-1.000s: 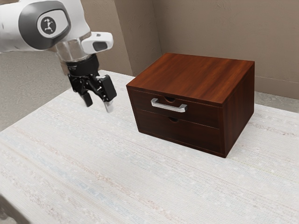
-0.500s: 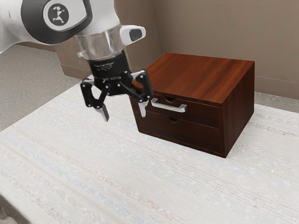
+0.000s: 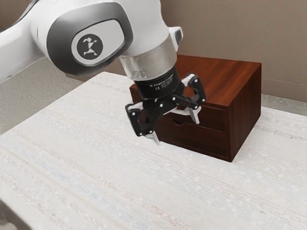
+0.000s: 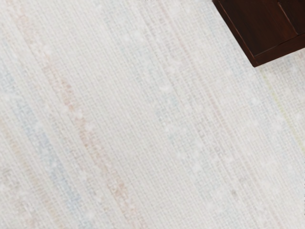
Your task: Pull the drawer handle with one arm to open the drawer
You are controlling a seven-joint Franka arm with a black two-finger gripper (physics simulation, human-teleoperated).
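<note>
The drawer [image 3: 213, 116] is the upper of two in a dark wooden cabinet [image 3: 225, 79]; the part of its front that shows sits flush with the cabinet face.

1. Table [image 3: 96, 182]: pale woven-pattern surface. In the wrist view the same surface [image 4: 143, 119] lies under the hand.
2. Arm [image 3: 91, 43]: white with grey joint covers. It enters the exterior view from 10 o'clock and reaches toward 4 o'clock.
3. Cabinet: it stands on the table at 1 o'clock from the table's centre. In the wrist view one lower corner [image 4: 267, 28] is seen.
4. Gripper [image 3: 175, 128]: black, positioned directly in front of the cabinet face and covering most of the drawer front. The jaws are spread wide and hold nothing.
5. Fingertips [image 3: 154, 139]: one lies at 8 o'clock from the other. Contact with the drawer front cannot be determined.
6. Drawer handle: hidden behind the gripper linkage; its position cannot be confirmed.
</note>
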